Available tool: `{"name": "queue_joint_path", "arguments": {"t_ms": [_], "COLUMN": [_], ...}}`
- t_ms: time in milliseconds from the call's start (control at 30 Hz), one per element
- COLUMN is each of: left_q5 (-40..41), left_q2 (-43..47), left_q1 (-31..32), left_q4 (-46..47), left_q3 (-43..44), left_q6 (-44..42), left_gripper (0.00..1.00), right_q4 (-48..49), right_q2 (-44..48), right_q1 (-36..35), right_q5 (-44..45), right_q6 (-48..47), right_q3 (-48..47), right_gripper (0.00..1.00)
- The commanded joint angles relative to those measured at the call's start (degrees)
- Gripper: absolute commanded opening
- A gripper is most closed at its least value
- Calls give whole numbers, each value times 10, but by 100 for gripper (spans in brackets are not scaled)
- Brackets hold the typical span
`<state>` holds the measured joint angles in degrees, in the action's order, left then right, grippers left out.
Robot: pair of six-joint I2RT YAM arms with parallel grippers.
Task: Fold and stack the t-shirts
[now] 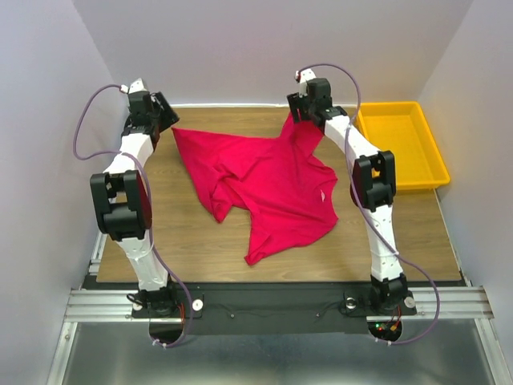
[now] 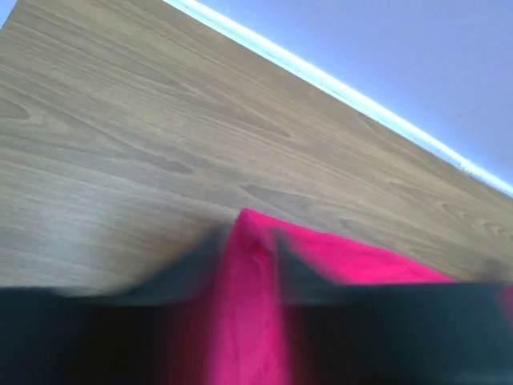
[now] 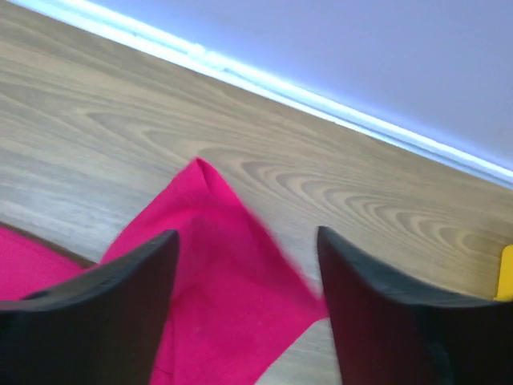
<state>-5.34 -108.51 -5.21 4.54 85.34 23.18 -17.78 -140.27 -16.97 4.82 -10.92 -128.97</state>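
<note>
1. Right hand (image 3: 247, 241) stood wide apart, grasping nothing; a corner of the t-shirt (image 1: 272, 180) lay flat between its fingers.
2. Left hand (image 2: 244, 265), though blurred, also looked parted, another corner bunched up between its fingers.
3. Past both corners only bare tabletop (image 1: 192, 241) ran to the far edge; the yellow tray (image 1: 409, 185) sat far right, apart from the shirt.
4. The step looked like letting go after spreading; it seemed best to lift both hands straight up so no finger dragged cloth; the rumpled, twisted body looked to need flattening before any fold.
</note>
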Motion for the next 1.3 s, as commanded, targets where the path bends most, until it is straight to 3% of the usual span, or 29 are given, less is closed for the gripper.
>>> {"name": "queue_joint_path", "arguments": {"t_ms": [0,100,133,200,367,533,767,1067,1267], "left_q5": [74,125,127,94,-63,-88,-31,12,38], "left_q2": [38,83,96,164,289,386,444,350,303], "left_q1": [8,7,8,9,38,126,199,241,248], "left_q4": [-11,-44,-70,-90,-96,-111,-130,-102,-102], "left_q3": [54,42,35,-14,-192,-372,-503,-485,-466], "left_q6": [-7,-23,-24,-17,37,121,232,231,206], "left_gripper": [83,93,93,93,86,83,82,81,67], "right_q4": [77,74,70,51,-89,-150,-154,-153,-154], "right_q2": [74,168,230,329,450,537,573,536,521], "right_q1": [-4,0,3,8,8,11,12,22,38], "right_q5": [32,-39,-120,-263,-393,-338,-286,-309,-307], "right_q6": [40,28,0,-64,-180,-209,-152,-123,-106], "right_q3": [31,140,176,306,481,635,707,724,725], "right_gripper": [81,90,94,97,97,96,93,86,83]}}
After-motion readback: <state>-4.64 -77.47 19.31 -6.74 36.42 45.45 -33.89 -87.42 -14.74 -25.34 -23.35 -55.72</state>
